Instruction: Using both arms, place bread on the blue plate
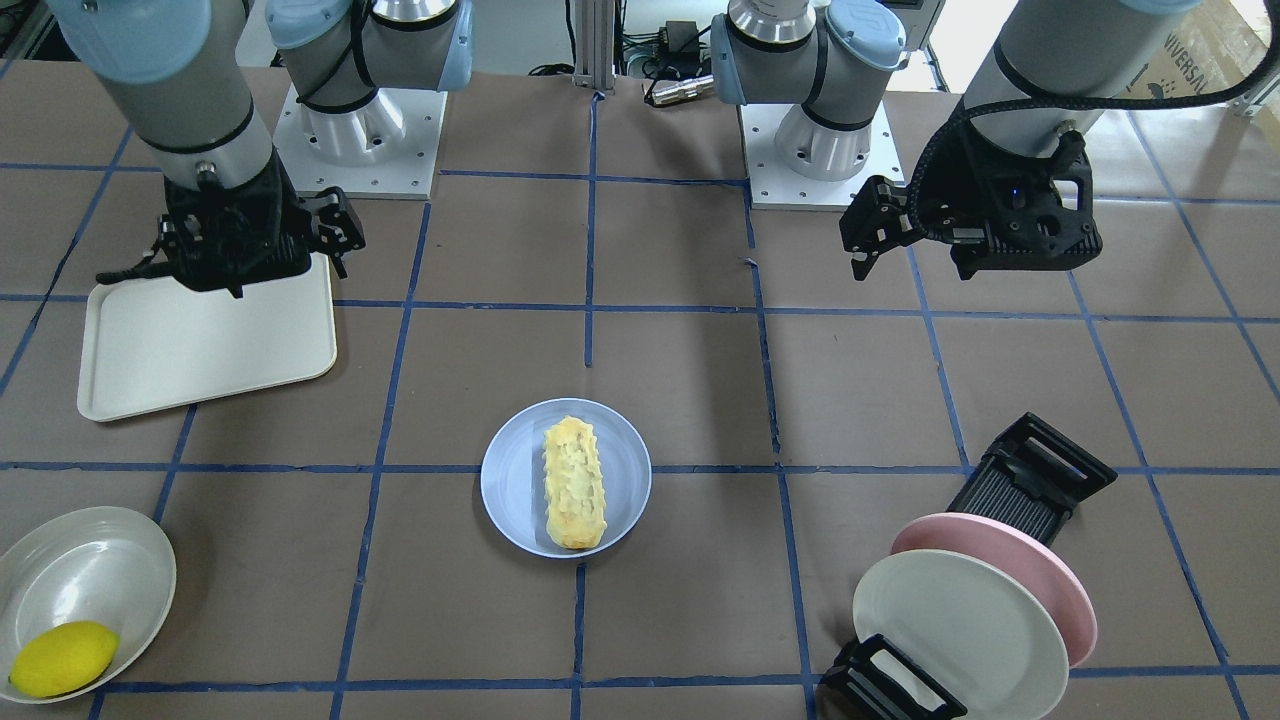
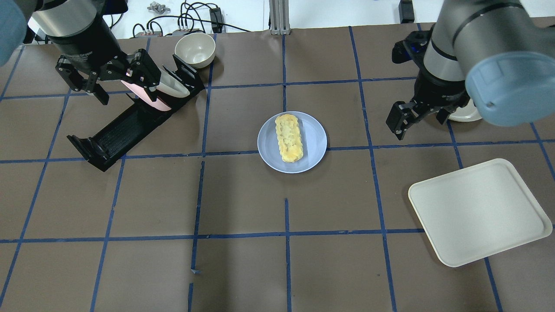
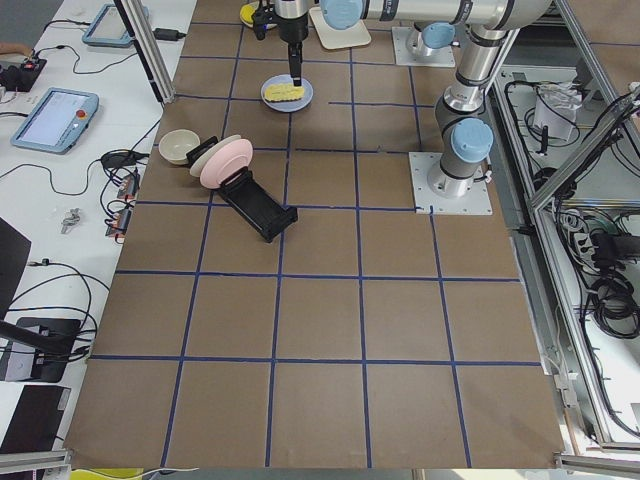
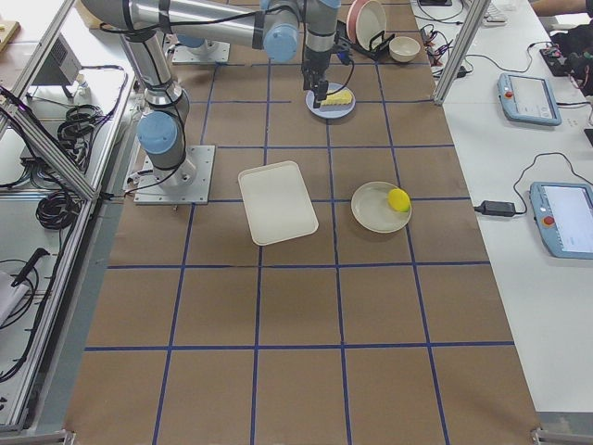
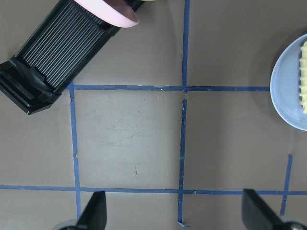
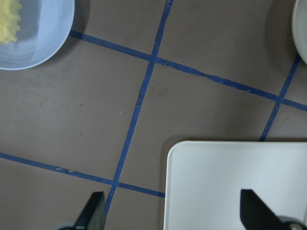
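Observation:
The bread (image 1: 574, 484) lies lengthwise on the blue plate (image 1: 515, 478) at the table's middle; both also show in the overhead view, bread (image 2: 289, 138) on plate (image 2: 314, 143). My left gripper (image 2: 126, 94) is open and empty, raised over bare table beside the dish rack, well left of the plate. My right gripper (image 2: 418, 121) is open and empty, raised well right of the plate. The left wrist view shows the plate's edge (image 5: 288, 91) at its right; the right wrist view shows the plate (image 6: 43, 33) at top left.
A black dish rack (image 2: 117, 130) holds a pink plate (image 1: 1040, 570) and a cream plate (image 1: 960, 620). A cream bowl (image 2: 195, 48) stands behind it. A cream tray (image 2: 477, 212) lies near my right arm. A lemon (image 1: 60, 658) sits in a cream dish (image 1: 90, 565).

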Available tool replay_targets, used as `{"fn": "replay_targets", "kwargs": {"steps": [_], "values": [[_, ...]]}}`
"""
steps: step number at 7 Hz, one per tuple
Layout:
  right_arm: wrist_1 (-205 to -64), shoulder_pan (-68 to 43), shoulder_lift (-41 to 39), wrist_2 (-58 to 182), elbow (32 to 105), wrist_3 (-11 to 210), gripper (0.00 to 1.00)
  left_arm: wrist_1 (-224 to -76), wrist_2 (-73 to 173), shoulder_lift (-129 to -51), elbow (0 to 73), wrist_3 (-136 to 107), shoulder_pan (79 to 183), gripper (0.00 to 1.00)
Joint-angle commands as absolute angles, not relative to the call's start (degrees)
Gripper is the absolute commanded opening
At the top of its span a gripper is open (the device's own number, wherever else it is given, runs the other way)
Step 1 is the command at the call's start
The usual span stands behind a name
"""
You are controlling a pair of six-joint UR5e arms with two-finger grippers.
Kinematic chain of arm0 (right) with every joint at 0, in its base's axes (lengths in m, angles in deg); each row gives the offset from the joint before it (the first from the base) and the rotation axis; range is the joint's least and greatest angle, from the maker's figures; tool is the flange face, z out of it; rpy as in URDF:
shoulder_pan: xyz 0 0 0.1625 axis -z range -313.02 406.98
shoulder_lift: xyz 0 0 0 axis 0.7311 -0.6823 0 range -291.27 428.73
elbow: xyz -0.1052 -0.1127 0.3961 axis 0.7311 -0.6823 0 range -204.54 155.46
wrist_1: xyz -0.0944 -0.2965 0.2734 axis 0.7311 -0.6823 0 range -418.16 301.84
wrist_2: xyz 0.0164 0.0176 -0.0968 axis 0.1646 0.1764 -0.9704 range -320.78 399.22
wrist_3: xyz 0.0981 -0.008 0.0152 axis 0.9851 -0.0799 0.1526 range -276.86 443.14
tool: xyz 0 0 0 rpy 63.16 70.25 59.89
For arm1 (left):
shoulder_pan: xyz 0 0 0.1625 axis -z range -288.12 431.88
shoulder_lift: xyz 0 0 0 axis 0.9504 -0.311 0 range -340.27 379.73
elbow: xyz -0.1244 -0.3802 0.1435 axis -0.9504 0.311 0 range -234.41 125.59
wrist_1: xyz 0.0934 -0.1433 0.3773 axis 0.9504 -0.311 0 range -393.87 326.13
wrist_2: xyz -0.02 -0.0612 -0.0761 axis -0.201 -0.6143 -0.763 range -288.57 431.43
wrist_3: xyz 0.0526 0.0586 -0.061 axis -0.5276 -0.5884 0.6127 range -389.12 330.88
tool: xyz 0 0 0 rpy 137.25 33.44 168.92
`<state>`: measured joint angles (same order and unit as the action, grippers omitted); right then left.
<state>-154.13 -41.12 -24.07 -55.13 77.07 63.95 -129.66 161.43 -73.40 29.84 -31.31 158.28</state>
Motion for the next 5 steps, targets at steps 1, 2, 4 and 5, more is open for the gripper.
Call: {"fn": "replay_targets", "kwargs": {"steps": [1,2,4,5], "values": [[-154.4,-42.0,-27.9,-46.5,78.2,64.5,0.98,-129.7,161.0,-73.4,29.8,-31.3,158.3,1.0],[-154.7,-43.4,-26.7,-45.4,76.4,65.1,0.99,-129.7,161.2,-73.4,29.8,-31.2,158.3,1.0],[-154.0,-46.0,-24.5,-45.8,72.7,65.1,0.99,-129.7,161.4,-73.4,29.8,-31.2,158.3,1.0],[-153.5,-46.1,-24.5,-45.9,72.7,64.8,0.99,-129.7,161.3,-73.4,29.8,-31.2,158.3,1.0]]}}
